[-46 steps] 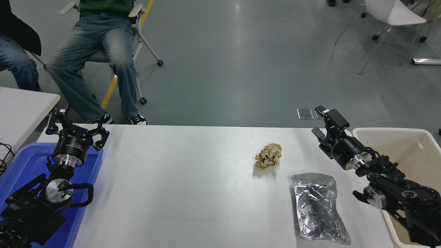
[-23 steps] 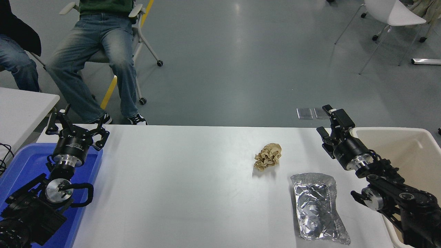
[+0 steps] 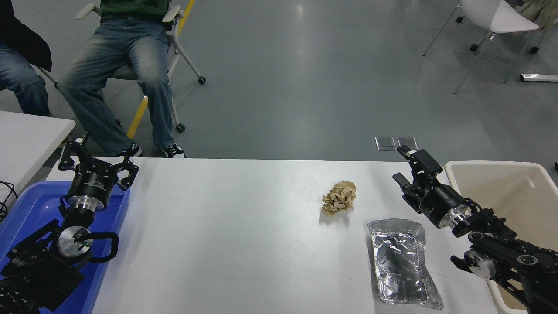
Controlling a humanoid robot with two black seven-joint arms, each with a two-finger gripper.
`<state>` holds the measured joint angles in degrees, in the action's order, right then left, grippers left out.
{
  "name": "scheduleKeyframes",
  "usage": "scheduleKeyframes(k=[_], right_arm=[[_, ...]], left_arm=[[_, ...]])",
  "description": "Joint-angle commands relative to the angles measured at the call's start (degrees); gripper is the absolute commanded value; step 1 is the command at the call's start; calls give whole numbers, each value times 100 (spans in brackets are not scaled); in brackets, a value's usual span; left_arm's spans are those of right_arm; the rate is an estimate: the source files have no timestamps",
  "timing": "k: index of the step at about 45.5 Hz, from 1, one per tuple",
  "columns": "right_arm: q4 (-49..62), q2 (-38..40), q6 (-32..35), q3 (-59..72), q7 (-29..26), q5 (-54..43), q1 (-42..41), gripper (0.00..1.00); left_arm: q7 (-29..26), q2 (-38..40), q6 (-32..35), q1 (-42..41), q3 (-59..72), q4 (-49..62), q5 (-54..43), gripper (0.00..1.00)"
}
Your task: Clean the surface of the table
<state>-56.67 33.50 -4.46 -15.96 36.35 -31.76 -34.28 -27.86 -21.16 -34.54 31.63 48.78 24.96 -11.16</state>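
Note:
The table surface (image 3: 226, 244) is a wide white top carrying two pieces of litter. A crumpled ball of brown paper (image 3: 339, 198) lies right of centre. A flattened silver foil bag (image 3: 403, 261) lies nearer me, below and to the right of it. My right gripper (image 3: 400, 163) hovers open and empty over the table's far right part, beside the bin and to the right of the paper ball. The left gripper (image 3: 98, 159) is parked open above the blue tray at the lower left.
A beige plastic bin (image 3: 518, 168) stands off the table's right end. A blue tray (image 3: 26, 213) sits at the left edge, beside a smaller white table (image 3: 26, 135). Two seated people (image 3: 126, 56) are beyond the far left side.
My right gripper first swung right toward the bin's rim, then came back left and slightly lower over the table. It stays open. The left arm, paper and foil bag have not moved.

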Motion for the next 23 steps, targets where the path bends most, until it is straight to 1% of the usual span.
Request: scheduleKeyframes(k=[1,11,15,18,20,23], right_arm=[[-213,368,-283,664,-145,-997,-8,100],[-256,702,-740,1201,-137,-2387,-43,100],[-414,851,-1205,1473,-198,-2721,-131,100],[-502,957,-1347,1727,-478,-2748,-236,100],[-538,1018,-1356,1886,-777,-2748,-359,100],[-660,1089,-1364,2123,-1024,-2783,-561,100]], left_arm=[[0,-2,0,1,0,0,0,100],[0,-2,0,-7,0,0,0,100],[0,-2,0,1,0,0,0,100],[0,-2,0,1,0,0,0,100],[0,7,0,-7,0,0,0,100],[0,-2,0,1,0,0,0,100]])
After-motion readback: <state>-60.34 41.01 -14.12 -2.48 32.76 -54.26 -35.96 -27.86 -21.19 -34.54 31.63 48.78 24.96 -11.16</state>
